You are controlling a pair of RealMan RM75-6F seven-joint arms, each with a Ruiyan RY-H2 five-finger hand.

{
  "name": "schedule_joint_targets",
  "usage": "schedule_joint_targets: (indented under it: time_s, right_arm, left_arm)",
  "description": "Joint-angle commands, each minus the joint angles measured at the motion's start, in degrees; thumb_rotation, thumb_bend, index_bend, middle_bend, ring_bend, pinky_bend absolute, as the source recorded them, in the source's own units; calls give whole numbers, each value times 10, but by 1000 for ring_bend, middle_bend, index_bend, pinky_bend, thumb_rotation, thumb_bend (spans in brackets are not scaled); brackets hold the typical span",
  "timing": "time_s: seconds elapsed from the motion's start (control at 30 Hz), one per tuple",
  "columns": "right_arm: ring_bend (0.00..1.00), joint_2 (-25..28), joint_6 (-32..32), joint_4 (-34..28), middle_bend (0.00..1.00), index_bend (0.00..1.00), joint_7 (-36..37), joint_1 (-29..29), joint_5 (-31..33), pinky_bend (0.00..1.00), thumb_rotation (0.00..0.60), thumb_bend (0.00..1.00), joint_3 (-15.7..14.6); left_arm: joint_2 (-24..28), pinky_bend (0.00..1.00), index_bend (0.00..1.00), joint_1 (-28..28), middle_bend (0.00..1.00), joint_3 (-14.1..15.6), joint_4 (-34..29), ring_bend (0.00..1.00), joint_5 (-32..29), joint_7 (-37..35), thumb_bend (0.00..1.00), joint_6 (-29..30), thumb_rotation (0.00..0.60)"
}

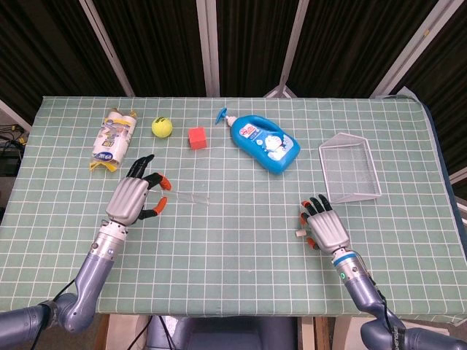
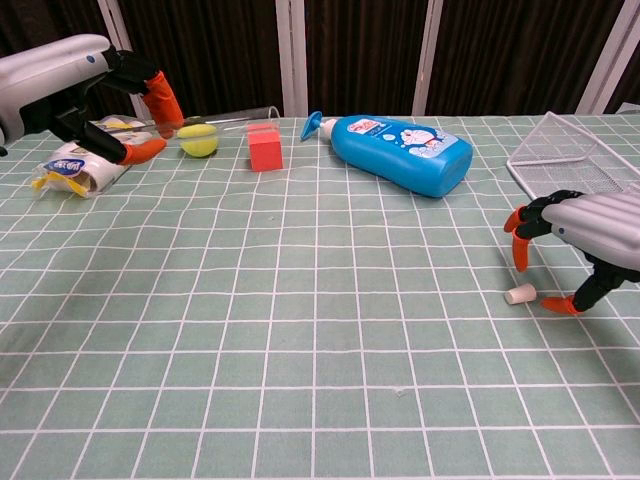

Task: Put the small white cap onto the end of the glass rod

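The small white cap (image 1: 298, 234) (image 2: 519, 294) lies on its side on the green checked cloth at the right front. My right hand (image 1: 325, 226) (image 2: 582, 232) hovers just to the right of it with its fingers apart. One fingertip (image 2: 520, 262) is just behind the cap and the thumb tip is to its right; neither visibly touches it. My left hand (image 1: 135, 195) (image 2: 95, 95) is raised at the left and pinches the thin glass rod (image 1: 186, 197) (image 2: 225, 119), which points right, roughly level.
Along the back stand a wrapped packet (image 1: 113, 138), a yellow-green ball (image 1: 162, 127), a red cube (image 1: 196, 137) and a blue bottle lying down (image 1: 266, 144). A wire basket (image 1: 350, 169) sits just behind my right hand.
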Motion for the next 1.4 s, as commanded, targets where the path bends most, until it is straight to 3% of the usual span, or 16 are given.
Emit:
schedule_joint_targets:
  time_s: [0.03,1.03,1.4]
  right_arm:
    - [119,-3,0,3,201,477,1,2,2,77,600,294,0]
    - [119,-30,2,36,212,522,-4,15,23,77,600,291,-10]
    - [119,-32,12,37,227,576,2,15,15,77,600,359,-13]
  left_arm:
    - [0,0,508,0,444,1,0,35,0,0,634,1,600]
    - [-3,0,506,-1,444,7,19,35,-5,-12,634,2,600]
    - [-8,0,506,-3,444,9,20,35,-6,-10,634,2,600]
